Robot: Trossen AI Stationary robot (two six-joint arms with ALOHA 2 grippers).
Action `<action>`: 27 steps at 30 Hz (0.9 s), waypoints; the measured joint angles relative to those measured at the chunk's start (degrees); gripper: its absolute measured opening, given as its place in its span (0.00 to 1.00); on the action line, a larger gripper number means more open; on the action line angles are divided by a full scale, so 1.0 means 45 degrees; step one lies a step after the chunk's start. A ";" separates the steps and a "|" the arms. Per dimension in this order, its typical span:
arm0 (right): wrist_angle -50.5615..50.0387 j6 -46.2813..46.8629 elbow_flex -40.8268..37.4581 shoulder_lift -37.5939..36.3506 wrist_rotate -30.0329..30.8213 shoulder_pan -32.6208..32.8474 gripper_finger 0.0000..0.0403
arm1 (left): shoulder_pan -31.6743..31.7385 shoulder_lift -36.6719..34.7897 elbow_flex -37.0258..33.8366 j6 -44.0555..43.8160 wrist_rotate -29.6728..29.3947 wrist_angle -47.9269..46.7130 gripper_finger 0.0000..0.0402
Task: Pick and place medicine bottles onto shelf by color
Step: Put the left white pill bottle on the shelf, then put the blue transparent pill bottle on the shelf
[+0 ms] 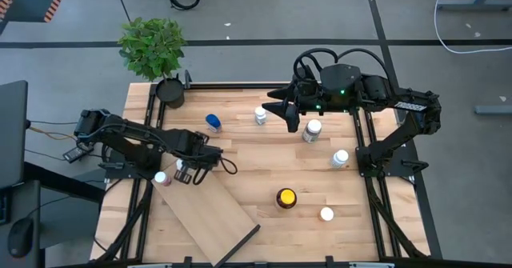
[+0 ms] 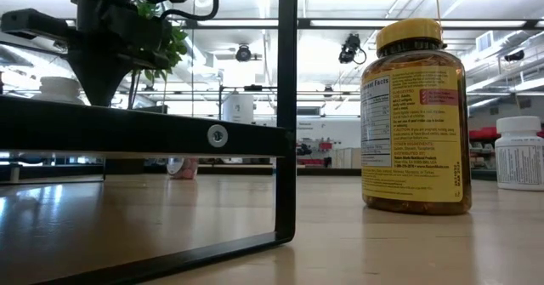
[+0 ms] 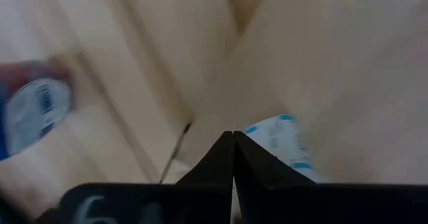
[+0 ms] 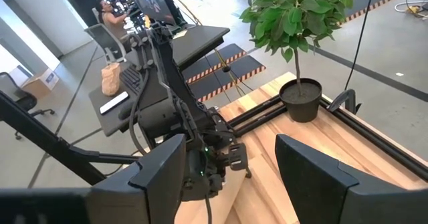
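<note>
High view: your left gripper (image 1: 194, 170), fingers pressed together and empty, sits over the shelf's (image 1: 210, 216) upper end, the nearest white-capped bottle (image 1: 182, 167) touching at its 9 o'clock; your right gripper (image 1: 282, 108), fingers apart, waits at 2 o'clock, near another white-capped bottle

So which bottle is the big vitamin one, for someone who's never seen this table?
Start at the pale plywood shelf lying slantwise at the table's near edge. Just right of it stands the amber bottle. It alone has a yellow cap; its neighbours are white-capped.
</note>
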 joint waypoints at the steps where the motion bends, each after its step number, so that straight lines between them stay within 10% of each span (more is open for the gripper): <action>1: 0.0000 0.0000 0.0000 0.0000 0.0000 0.0000 0.59 | 0.0001 0.0000 0.0000 -0.0087 -0.0270 -0.0008 0.02; 15: -0.0175 0.0408 0.0000 0.0000 0.0000 0.0107 0.59 | 0.0568 -0.0005 0.2256 0.0015 -0.1853 0.0406 0.04; 27: -0.0680 0.2042 0.0000 0.0000 -0.0005 0.0396 0.59 | 0.5163 -0.0010 0.4507 -0.1105 -0.0903 0.1711 0.29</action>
